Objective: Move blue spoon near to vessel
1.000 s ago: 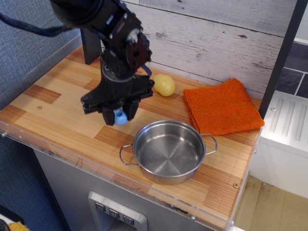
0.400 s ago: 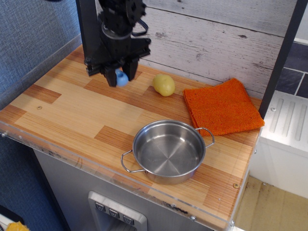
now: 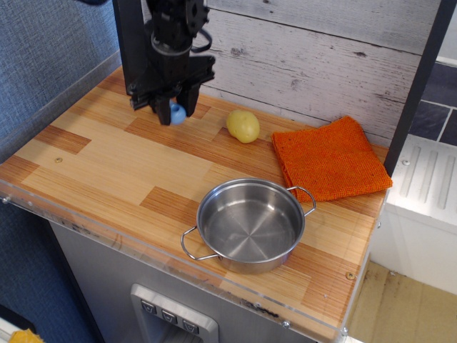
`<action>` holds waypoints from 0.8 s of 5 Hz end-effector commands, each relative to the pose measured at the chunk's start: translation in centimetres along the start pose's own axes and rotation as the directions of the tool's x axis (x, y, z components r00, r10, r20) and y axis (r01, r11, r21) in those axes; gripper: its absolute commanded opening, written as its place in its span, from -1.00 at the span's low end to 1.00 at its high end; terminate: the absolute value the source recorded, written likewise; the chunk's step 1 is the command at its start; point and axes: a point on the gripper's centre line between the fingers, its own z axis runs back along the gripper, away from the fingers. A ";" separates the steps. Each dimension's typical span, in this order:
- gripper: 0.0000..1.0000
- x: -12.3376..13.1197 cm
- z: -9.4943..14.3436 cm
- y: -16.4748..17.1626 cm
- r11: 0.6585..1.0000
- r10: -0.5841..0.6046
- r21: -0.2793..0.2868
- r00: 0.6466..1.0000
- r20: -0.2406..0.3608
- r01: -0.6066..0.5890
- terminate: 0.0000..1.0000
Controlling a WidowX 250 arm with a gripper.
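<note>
Plastic, light and stiff, I'd judge — the blue spoon (image 3: 176, 113) sits clenched in the gripper (image 3: 171, 108) by its chunky handle, well apart from the vessel (image 3: 250, 224).

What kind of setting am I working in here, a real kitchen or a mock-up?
Most likely a toy kitchen mock-up: a wood-grain countertop against a plank-pattern wall, carrying a steel pot, an orange cloth and a yellow lump. The gripper holds the blue spoon above it.
</note>
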 end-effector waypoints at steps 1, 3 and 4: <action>-1.00 2.8 -0.9 -1.2 0.999 0.048 -0.014 0.999 0.024 -0.047 -1.00; 1.00 2.4 -1.0 -1.4 0.995 0.096 0.029 0.995 0.031 -0.097 -1.00; 1.00 1.8 -0.6 -1.4 0.994 0.108 0.031 0.993 0.037 -0.109 -1.00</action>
